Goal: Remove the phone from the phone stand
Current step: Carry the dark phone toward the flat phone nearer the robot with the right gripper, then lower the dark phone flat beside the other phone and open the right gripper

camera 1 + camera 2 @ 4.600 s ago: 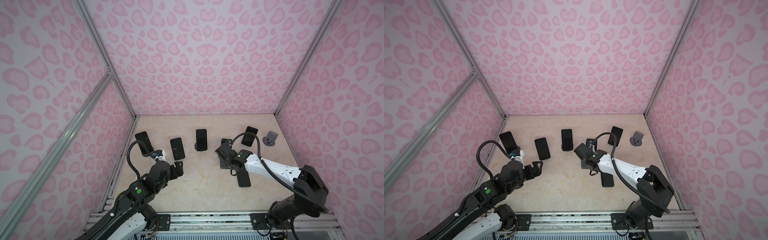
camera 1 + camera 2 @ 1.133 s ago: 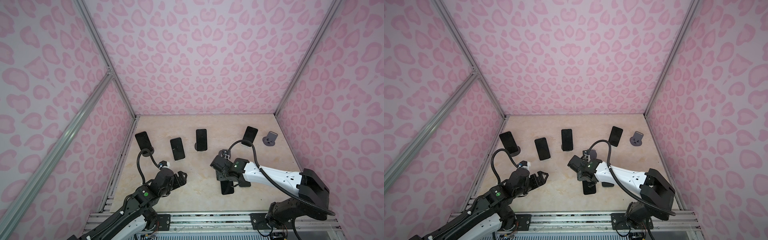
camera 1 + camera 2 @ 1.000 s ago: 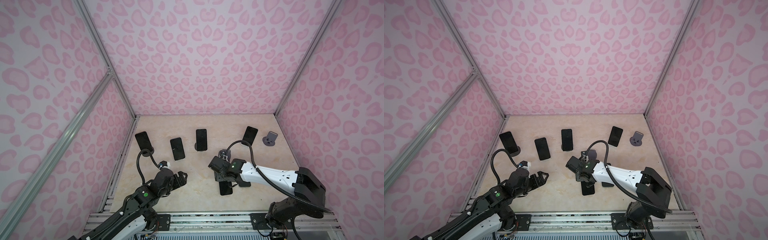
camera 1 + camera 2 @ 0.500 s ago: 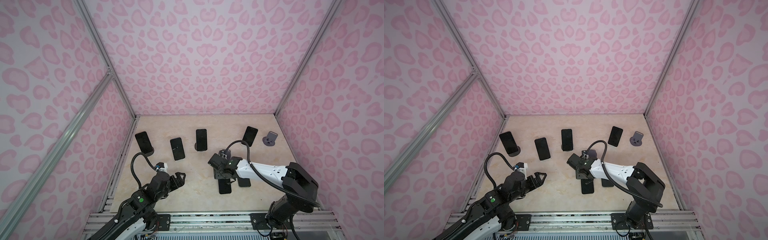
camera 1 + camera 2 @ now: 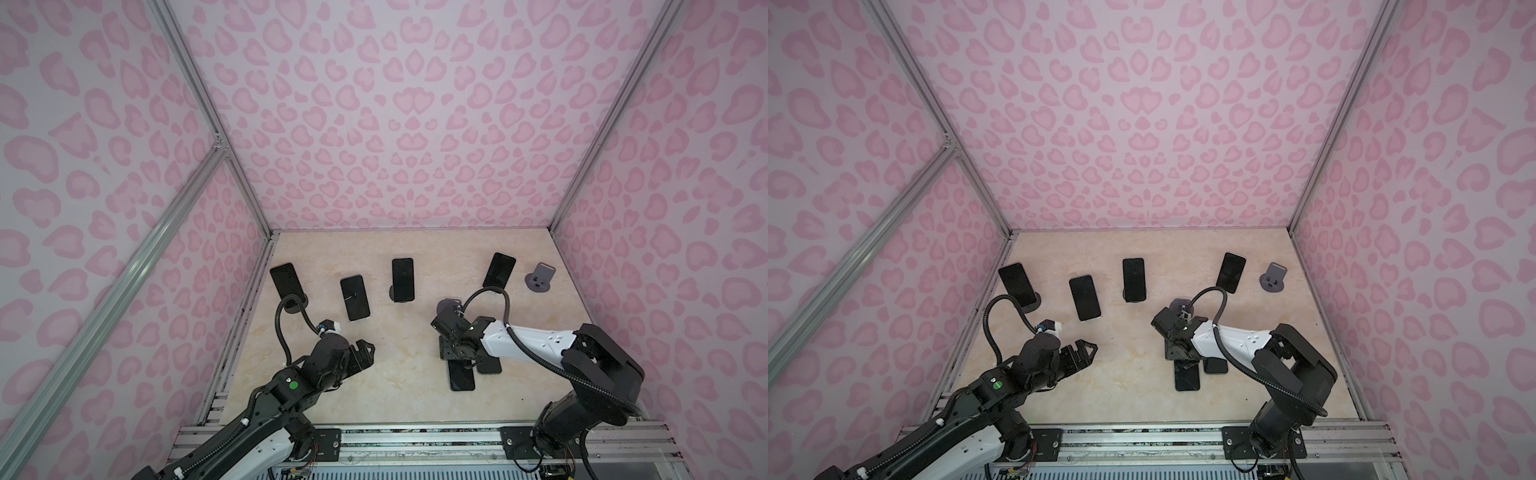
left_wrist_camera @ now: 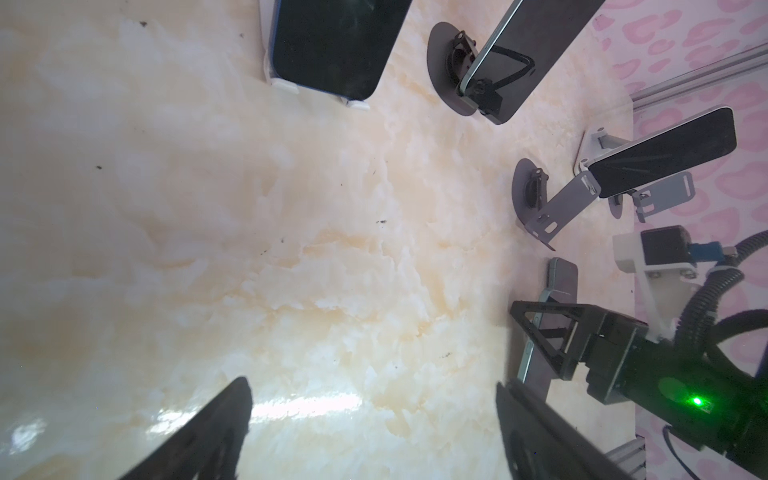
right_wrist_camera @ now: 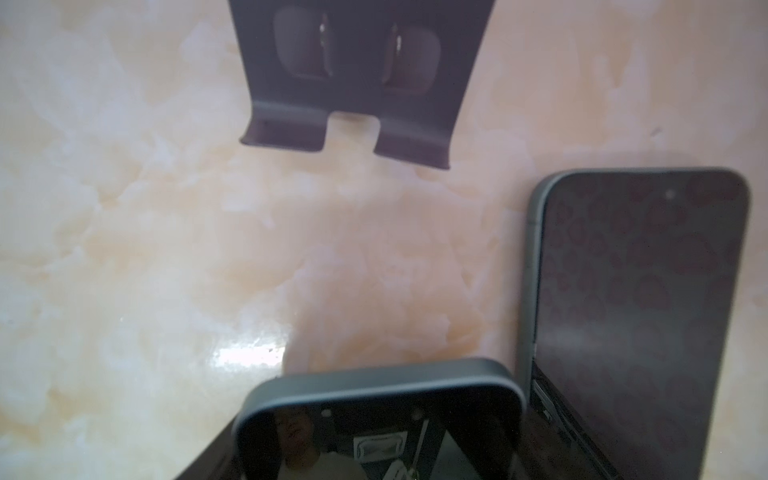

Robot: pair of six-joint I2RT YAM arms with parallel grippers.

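Observation:
My right gripper (image 5: pixel 454 354) is shut on a dark phone (image 5: pixel 461 377), holding it by its sides low over the table, with the free end pointing at the front edge. In the right wrist view this phone (image 7: pixel 378 399) fills the bottom between the jaws. The grey phone stand (image 5: pixel 449 305) it faces stands empty just behind the gripper, and its cradle (image 7: pixel 357 79) has nothing on it. My left gripper (image 5: pixel 368 351) hangs open and empty over bare table at the left; it (image 6: pixel 372 390) has only the marble surface between its fingers.
A second phone (image 5: pixel 489 366) lies flat next to the held one, partly under the right arm. Several phones rest on stands along the back (image 5: pixel 286 280) (image 5: pixel 354 297) (image 5: pixel 402 279) (image 5: pixel 499 270). Another empty stand (image 5: pixel 539 279) sits at the back right. Pink walls close in three sides.
Over the last seconds the right gripper carried the phone from the grey stand towards the table's front, beside the flat phone. The left arm drew back from the standing phones.

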